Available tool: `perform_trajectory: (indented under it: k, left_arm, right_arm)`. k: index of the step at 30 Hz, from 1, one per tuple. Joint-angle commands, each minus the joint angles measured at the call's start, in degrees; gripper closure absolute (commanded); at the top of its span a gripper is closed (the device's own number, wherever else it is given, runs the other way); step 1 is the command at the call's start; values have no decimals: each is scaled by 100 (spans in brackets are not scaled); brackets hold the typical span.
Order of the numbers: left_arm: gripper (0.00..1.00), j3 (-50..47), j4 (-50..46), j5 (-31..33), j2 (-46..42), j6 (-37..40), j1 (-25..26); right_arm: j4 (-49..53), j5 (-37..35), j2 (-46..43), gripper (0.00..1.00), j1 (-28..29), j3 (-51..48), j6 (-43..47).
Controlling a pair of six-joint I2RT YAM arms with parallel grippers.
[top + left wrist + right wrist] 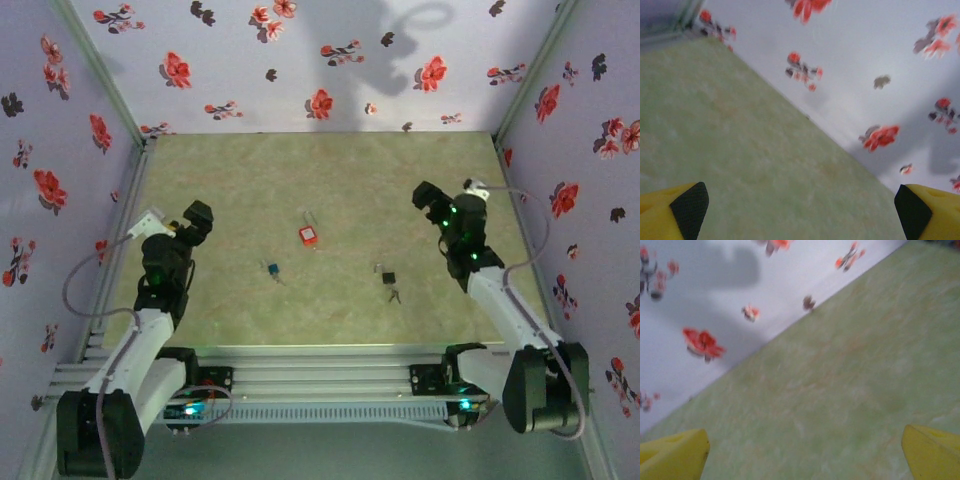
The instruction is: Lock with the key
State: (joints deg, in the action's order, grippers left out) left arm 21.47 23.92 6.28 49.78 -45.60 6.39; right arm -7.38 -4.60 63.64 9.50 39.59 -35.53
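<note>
In the top external view, the red padlock [309, 235] is seen lying near the middle of the surface [330, 170]; whether its shackle is shut cannot be told. A small black padlock with its keys is found to the right of the red padlock and nearer the arm bases, apart from it. A small blue padlock with a key [271, 269] is placed to the red padlock's left, also nearer the bases. The left arm [165, 265] is held well to the left of the padlock and the right arm [465, 240] well to its right, with nothing touched by either. In the left wrist view, the black pads [689, 210] of the left jaws are shown set wide with nothing between them, and bare surface and flowered wall [855, 75] are seen beyond. In the right wrist view, the yellow fingertips [675, 455] of the right jaws are spread wide and empty above the surface. The task is judged to be at its opening step: the key has not yet been picked up. A descent of the right jaws onto the small black padlock is called for next, closed in a careful pinch, since it lies flat. The padlock would probably need to be steadied by the left jaws.
</note>
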Motion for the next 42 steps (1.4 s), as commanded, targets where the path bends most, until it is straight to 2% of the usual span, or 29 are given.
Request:
perform_trajectory:
  k: [1,5,7,12,14,23,33,38,42]
  left_arm:
    - [0,657,-1162,-353,376,-27,338]
    - [0,893,-1756,334,614,297,1074]
    - [0,1126,-2372,737,772,151,1300]
    - [0,2038,-3888,633,1590,321,1589]
    - [0,2213,-4198,672,1821,326,1733]
    - [0,2354,-4664,677,2084,115,2178]
    - [0,2321,-4778,549,1866,-118,2609]
    - [0,2318,-4871,498,1549,-219,2683]
    - [0,2300,-4903,444,1259,-263,2709]
  right_arm:
    - [1296,112,318,1,540,709,468]
    - [2108,-213,783,1,1083,1123,783]
    - [2416,-210,1015,1,1236,1287,790]
    - [2917,-338,1380,1,1701,1527,905]
    - [3066,-362,1431,1,1870,1568,958]
    - [3812,-1021,1290,1,2284,1068,1010]
    - [3708,-843,964,13,2333,178,614]
    - [3582,-862,835,18,2363,-180,469]
    - [3451,-793,909,26,2397,-283,407]
